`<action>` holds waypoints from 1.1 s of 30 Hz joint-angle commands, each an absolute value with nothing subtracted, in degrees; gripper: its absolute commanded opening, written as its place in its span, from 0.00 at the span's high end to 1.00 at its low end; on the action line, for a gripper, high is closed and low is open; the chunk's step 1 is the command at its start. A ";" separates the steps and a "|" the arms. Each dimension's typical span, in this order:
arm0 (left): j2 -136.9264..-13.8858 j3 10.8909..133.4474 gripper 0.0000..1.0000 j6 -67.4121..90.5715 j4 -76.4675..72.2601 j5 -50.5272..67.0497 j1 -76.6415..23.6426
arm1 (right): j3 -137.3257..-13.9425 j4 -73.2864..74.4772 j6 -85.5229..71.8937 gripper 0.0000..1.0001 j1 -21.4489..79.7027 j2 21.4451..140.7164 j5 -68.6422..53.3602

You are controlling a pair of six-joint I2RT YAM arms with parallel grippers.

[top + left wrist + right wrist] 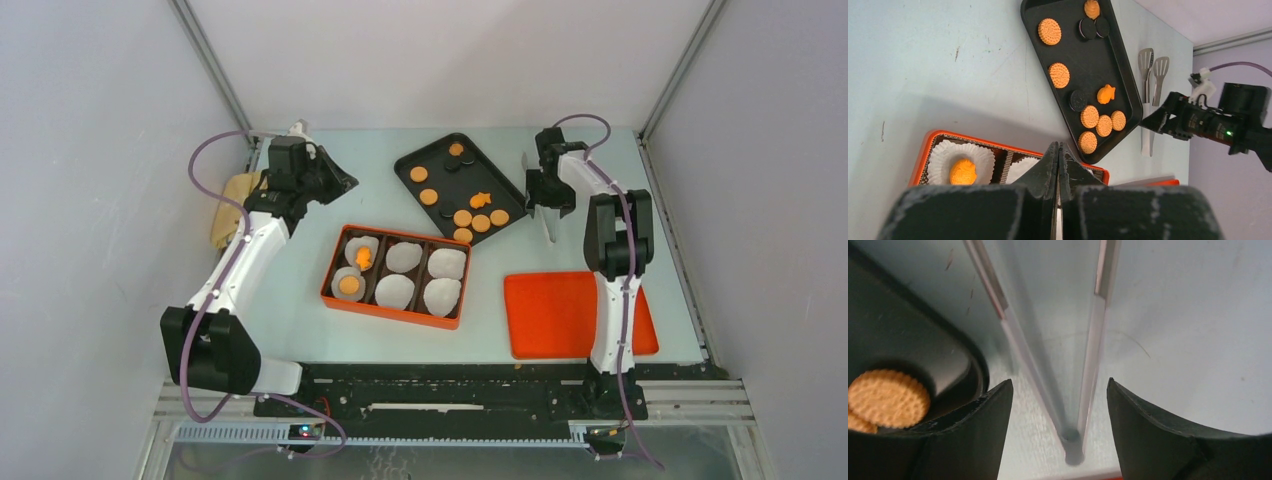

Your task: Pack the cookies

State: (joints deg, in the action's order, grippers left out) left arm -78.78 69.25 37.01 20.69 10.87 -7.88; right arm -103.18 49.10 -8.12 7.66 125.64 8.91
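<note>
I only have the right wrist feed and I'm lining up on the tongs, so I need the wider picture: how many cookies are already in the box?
Observer: Two. In the orange box, the two left-end compartments hold one each: a round cookie and a fish-shaped cookie. The other four liners are empty.
Operator: Is the left arm in my way?
Observer: No. The left gripper is shut on nothing, near the box's far left corner.
Operator: How much is left to pack?
Observer: The black tray holds eleven cookies, among them three dark ones and one fish.
</note>
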 commanded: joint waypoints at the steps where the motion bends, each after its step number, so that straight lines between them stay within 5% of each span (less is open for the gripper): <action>1: -78.14 71.33 0.97 35.68 19.34 11.02 -8.43 | -109.86 51.88 -8.23 0.23 6.07 129.55 8.42; 8: -78.57 71.17 0.97 35.77 19.34 10.85 -8.61 | -117.36 55.20 -5.39 0.25 5.01 135.37 6.93; 16: -79.10 71.19 0.97 35.99 19.34 10.90 -8.96 | -112.17 52.55 -5.87 0.55 5.69 133.16 4.56; 33: -85.28 78.14 0.96 36.37 15.77 13.99 -13.54 | -103.68 51.26 -7.25 0.60 13.01 109.21 10.61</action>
State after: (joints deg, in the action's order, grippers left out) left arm -83.40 72.40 37.01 19.66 11.38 -12.67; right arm -103.09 51.16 -6.61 10.44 118.32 8.40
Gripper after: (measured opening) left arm 0.035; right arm 0.428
